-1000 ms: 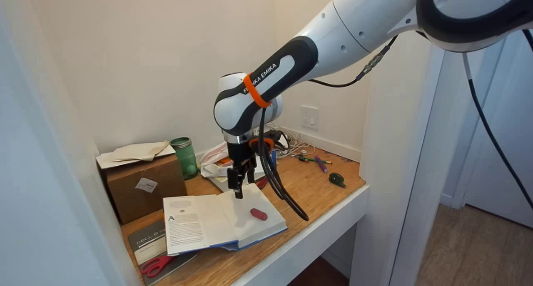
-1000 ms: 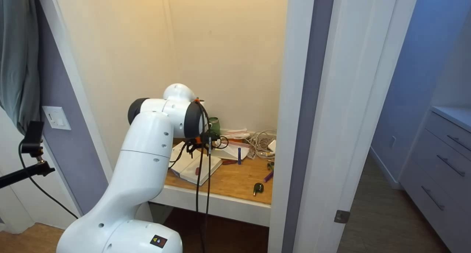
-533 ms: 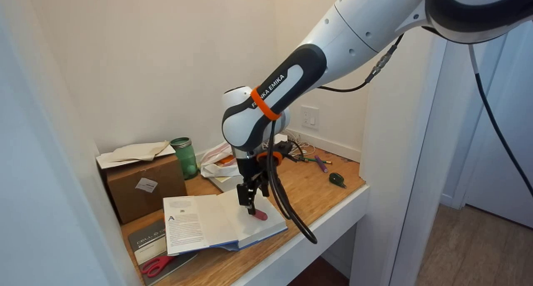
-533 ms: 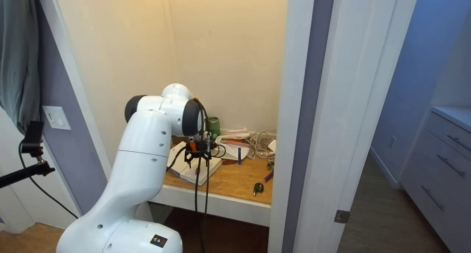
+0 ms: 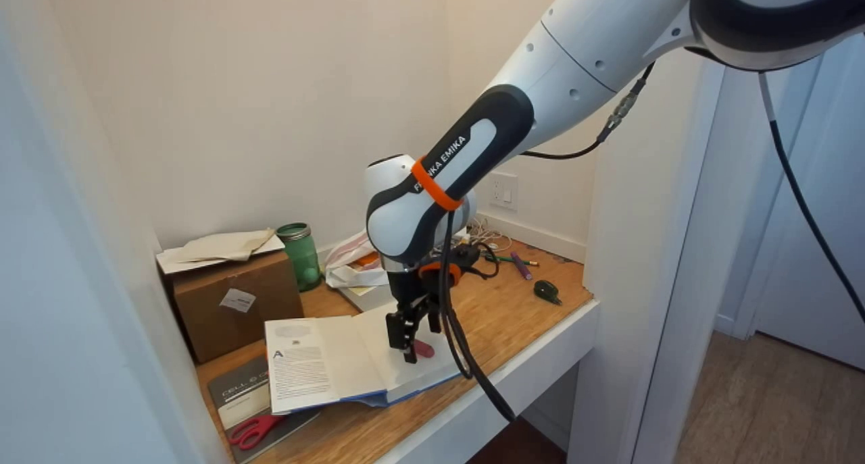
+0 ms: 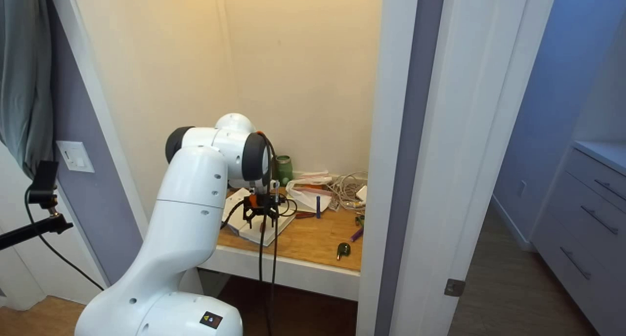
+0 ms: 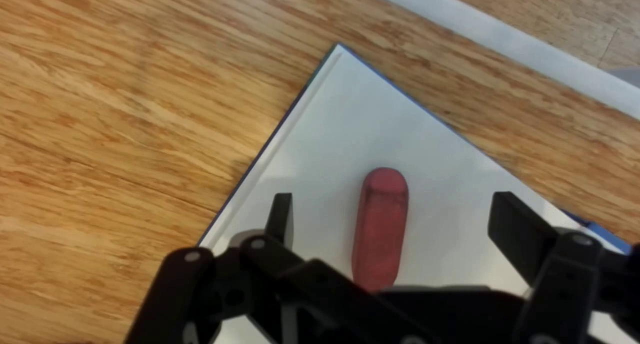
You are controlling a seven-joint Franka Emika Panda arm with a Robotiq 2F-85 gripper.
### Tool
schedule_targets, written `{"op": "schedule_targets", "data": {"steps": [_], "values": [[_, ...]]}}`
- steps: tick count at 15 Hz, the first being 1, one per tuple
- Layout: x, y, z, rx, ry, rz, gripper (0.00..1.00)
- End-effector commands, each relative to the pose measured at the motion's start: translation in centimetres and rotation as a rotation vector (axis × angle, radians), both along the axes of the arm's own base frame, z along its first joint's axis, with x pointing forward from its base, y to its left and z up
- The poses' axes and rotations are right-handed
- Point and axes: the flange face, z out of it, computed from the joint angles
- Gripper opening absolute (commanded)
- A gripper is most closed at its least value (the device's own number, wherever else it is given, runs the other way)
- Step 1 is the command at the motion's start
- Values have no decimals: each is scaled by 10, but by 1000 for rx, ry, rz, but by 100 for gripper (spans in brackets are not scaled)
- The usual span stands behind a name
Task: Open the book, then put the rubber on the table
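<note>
The book (image 5: pixel 303 376) lies open on the wooden table (image 5: pixel 497 298), white pages up, its blue cover edge showing underneath. The reddish-pink rubber (image 5: pixel 425 348) lies on the book's right-hand page. In the wrist view the rubber (image 7: pixel 381 229) lies between the two fingers, nearer the left one and touching neither; its near end is hidden by the gripper. My gripper (image 5: pixel 422 342) is open, pointing down close over that page (image 7: pixel 325 123). How high the fingertips (image 7: pixel 283 214) are above the page, I cannot tell. The gripper (image 6: pixel 262 224) also shows over the book in an exterior view.
A grey book (image 5: pixel 236 390) with red scissors (image 5: pixel 251 431) lies left of the open book. A cardboard box (image 5: pixel 236 308), green jar (image 5: pixel 299 256) and plastic bag (image 5: pixel 351 261) stand behind. A purple pen (image 5: pixel 521 266) and dark green lump (image 5: pixel 547 292) lie to the right.
My gripper has come down and moved forward over the right-hand page, to around the rubber. It has stayed open. The book and the rubber have not moved.
</note>
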Motion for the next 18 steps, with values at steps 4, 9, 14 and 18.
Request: {"op": "schedule_targets", "data": {"steps": [4, 9, 14, 18], "values": [[-4, -3, 0, 6, -50, -13, 52], [1, -8, 12, 17, -69, -23, 17], [13, -32, 50, -2, -129, -74, 5], [27, -79, 66, -64, -193, -176, 5]]}}
